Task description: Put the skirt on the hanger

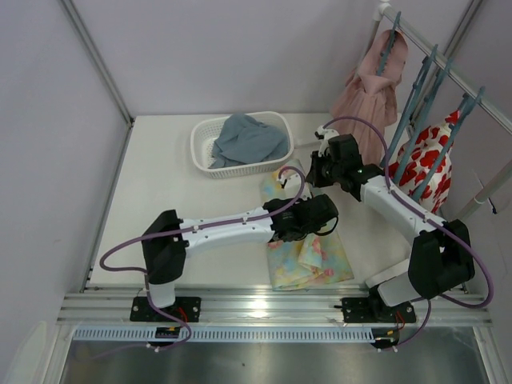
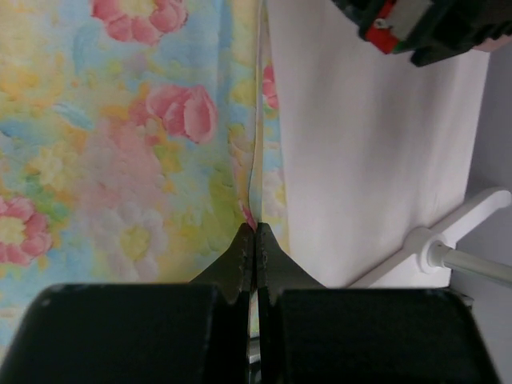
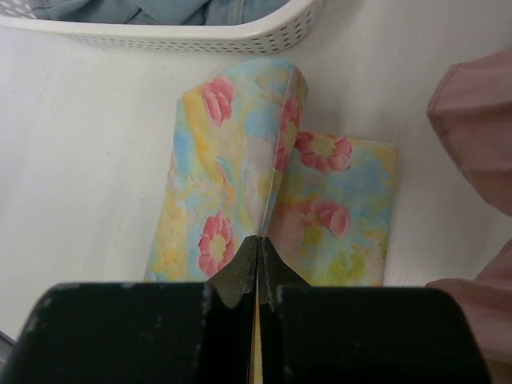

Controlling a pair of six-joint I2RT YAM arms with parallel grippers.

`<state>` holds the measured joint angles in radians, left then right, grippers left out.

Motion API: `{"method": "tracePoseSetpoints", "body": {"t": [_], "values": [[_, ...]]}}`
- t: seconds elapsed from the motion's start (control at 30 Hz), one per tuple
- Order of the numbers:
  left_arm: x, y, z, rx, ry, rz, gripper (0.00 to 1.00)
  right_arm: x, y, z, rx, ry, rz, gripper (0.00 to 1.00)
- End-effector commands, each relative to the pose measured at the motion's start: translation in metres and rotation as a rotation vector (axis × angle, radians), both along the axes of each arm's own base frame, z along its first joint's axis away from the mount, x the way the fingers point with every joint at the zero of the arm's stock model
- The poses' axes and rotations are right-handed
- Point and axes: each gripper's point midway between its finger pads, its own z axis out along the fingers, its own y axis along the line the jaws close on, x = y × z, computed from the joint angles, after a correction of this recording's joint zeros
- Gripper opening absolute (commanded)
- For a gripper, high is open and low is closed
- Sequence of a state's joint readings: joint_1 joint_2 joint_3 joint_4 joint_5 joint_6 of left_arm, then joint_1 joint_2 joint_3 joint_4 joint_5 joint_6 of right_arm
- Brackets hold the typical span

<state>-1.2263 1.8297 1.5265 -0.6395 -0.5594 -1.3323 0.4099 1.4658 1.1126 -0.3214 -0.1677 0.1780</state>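
Pastel yellow, green and light-blue floral cloth skirt (image 1: 312, 260) lies folded on the white table (image 1: 160, 200) between the arms, well apart from the slim teal-blue plastic hanger (image 1: 416, 100) hanging at far right. Left gripper (image 2: 254, 234) is pinched closed on the skirt's folded edge, and right gripper (image 3: 258, 242) is clamped on a raised fold near the white perforated plastic basket (image 3: 200, 38). Best bet: lift both pinches together, level and taut, so neither slips before reaching the hanger.
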Motion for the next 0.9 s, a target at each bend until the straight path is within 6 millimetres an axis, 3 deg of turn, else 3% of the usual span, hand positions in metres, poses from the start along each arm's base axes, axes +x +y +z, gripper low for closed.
{"method": "tracePoseSetpoints", "body": {"t": [0.0,0.2,0.37,0.6,0.77,0.83,0.87], "values": [[-0.004,-0.030,0.018,-0.075,-0.003,-0.056,0.00,0.004,-0.011,0.017,-0.008,-0.060,0.008,0.00],[-0.008,-0.042,0.002,-0.082,0.030,-0.080,0.00,0.005,-0.034,0.004,-0.064,-0.030,-0.050,0.00],[-0.008,-0.055,0.002,-0.120,0.030,-0.108,0.00,0.009,-0.046,0.000,-0.121,-0.033,-0.079,0.00],[-0.008,-0.070,0.003,-0.149,0.028,-0.135,0.00,0.013,-0.052,0.001,-0.156,-0.040,-0.089,0.00],[-0.008,-0.082,-0.014,-0.115,0.033,-0.184,0.01,0.014,-0.061,-0.006,-0.194,-0.019,-0.111,0.00],[-0.006,-0.088,-0.006,-0.104,0.023,-0.210,0.24,0.014,-0.058,-0.002,-0.172,-0.009,-0.096,0.00],[-0.005,-0.090,-0.002,-0.087,0.005,-0.245,0.49,0.013,-0.057,0.000,-0.163,-0.001,-0.092,0.04]]}}
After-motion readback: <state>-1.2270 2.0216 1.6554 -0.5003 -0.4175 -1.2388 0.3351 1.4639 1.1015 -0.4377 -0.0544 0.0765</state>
